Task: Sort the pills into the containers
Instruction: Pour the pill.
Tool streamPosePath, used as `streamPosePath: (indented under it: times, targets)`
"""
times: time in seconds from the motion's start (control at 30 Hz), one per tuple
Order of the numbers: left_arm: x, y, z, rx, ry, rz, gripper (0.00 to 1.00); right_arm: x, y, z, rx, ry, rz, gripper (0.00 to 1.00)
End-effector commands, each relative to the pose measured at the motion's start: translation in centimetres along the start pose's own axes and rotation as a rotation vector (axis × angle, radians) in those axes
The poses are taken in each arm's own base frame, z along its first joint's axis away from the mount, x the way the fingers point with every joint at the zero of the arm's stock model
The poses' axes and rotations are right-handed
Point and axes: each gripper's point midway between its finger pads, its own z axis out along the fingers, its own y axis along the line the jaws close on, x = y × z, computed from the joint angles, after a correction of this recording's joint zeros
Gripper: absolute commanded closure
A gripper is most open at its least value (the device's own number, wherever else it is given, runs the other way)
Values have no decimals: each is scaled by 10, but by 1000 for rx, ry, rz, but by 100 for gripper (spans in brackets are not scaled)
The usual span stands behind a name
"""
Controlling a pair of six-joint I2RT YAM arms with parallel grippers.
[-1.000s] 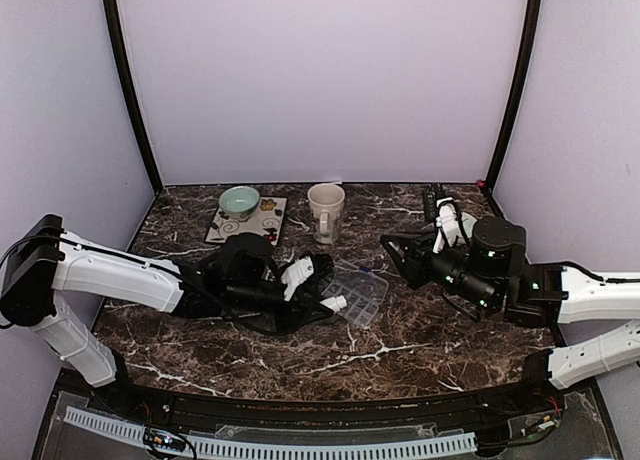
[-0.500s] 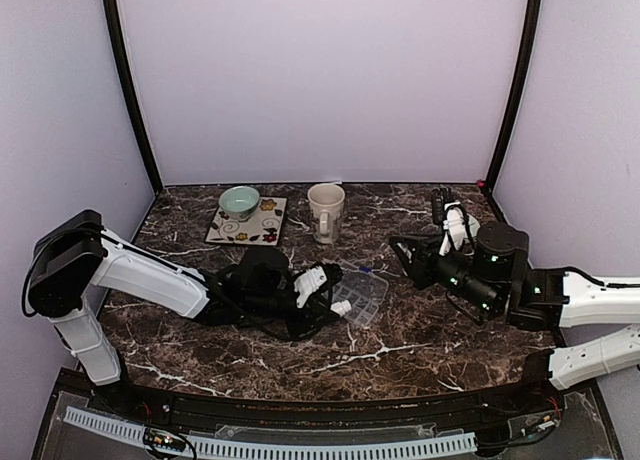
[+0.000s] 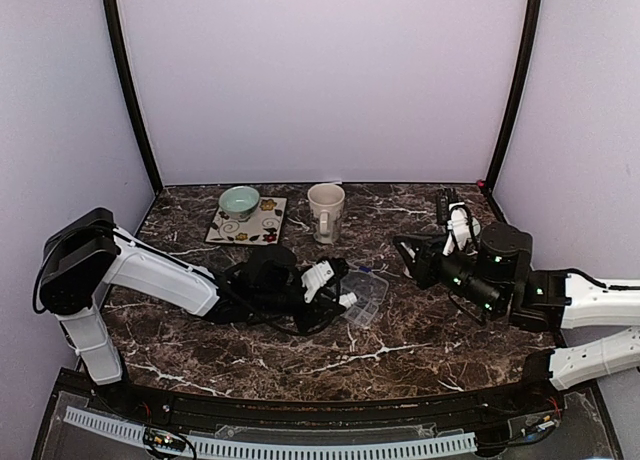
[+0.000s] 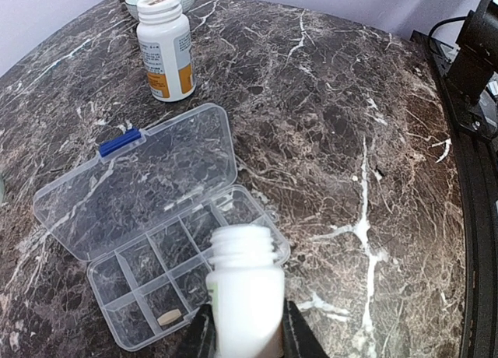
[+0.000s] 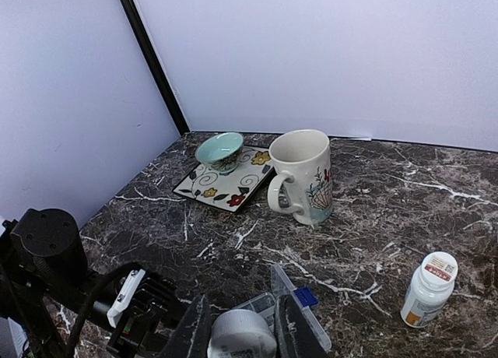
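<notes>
Two dark fingers of the left gripper [image 4: 247,338] are clamping the body of an open white pill bottle [image 4: 247,284], tipping its mouth over one end of the clear pill-organizer tray [image 4: 124,261]. The tray is lying on the marble table [image 4: 327,124] right under the bottle. Its hinged lid [image 4: 140,179] is folded flat back, and one tan pill [image 4: 169,317] is sitting in a compartment.

Thin plastic like that is looking light and slippery on polished stone, so I am guessing a nudge would send it skating. Pinching a long outer wall or pinning a corner seems safest.

Near the tray, the right gripper [image 5: 241,327] is gripping a round white piece [image 5: 240,338], perhaps the cap.
</notes>
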Motion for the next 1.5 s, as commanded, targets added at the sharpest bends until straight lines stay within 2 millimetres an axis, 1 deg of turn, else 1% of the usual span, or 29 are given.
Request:
streamPosePath:
  times: [0.0, 0.5, 1.2, 1.47]
  targets:
    - [-6, 2, 4, -13, -4, -5, 100, -12, -2, -4, -4, -51, 30, 100]
    - [5, 7, 17, -26, 55, -15, 100, -11, -5, -6, -2, -54, 36, 100]
    - [17, 10, 23, -36, 128, -26, 100, -9, -7, -6, -2, -49, 41, 100]
    - [17, 11, 23, -40, 143, -23, 100, -8, -8, -6, -1, -48, 44, 100]
